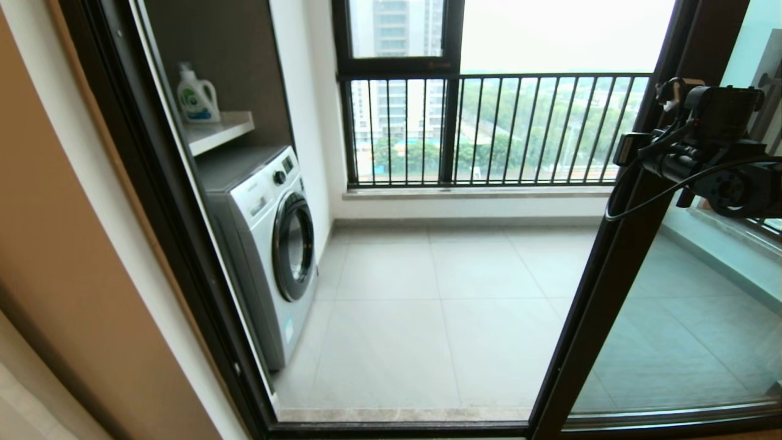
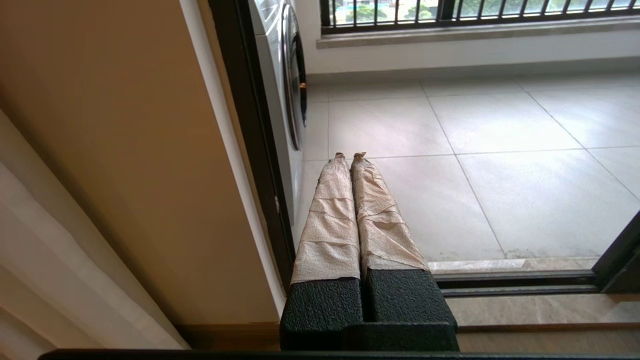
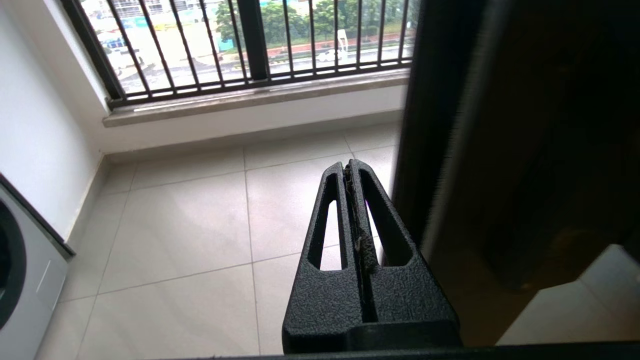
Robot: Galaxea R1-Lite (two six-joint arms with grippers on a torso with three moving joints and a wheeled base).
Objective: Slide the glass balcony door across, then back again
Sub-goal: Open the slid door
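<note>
The glass balcony door (image 1: 690,318) stands at the right of the doorway, its dark brown upright (image 1: 611,275) slanting from top right to the sill. I cannot make out its bar handle. My right arm (image 1: 702,140) reaches up against that upright. In the right wrist view my right gripper (image 3: 350,167) is shut with nothing in it. It sits close beside the door's dark edge (image 3: 440,125), on the opening side. My left gripper (image 2: 350,156), with tape-wrapped fingers (image 2: 330,220), is shut and empty, low near the left jamb (image 2: 250,125).
A white washing machine (image 1: 275,244) stands inside the balcony at the left, with a detergent bottle (image 1: 197,98) on the shelf above. A window with vertical railing bars (image 1: 489,128) closes the far side. The floor track (image 2: 515,282) crosses the sill before the grey tiles (image 1: 440,305).
</note>
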